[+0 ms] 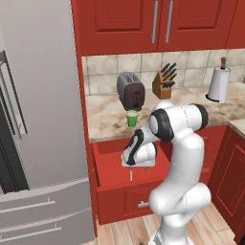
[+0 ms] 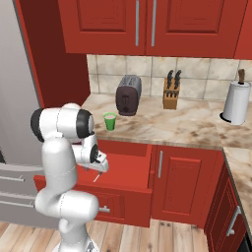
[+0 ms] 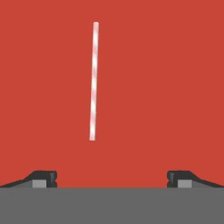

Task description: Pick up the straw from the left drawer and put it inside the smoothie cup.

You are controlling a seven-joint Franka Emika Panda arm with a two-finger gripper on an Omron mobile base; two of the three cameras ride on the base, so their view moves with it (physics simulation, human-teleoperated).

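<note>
Arm folded low, gripper (image 3: 112,179) pointing down into the left drawer (image 1: 107,155), fingers spread wide and empty, straw (image 3: 93,81) lying flat ahead, untouched

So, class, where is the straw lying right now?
The straw lies flat on the left drawer's red bottom, ahead of the open gripper, below the smoothie cup.

Red cabinets (image 2: 106,24), marble counter (image 2: 177,125), wooden floor (image 2: 162,236)
</note>
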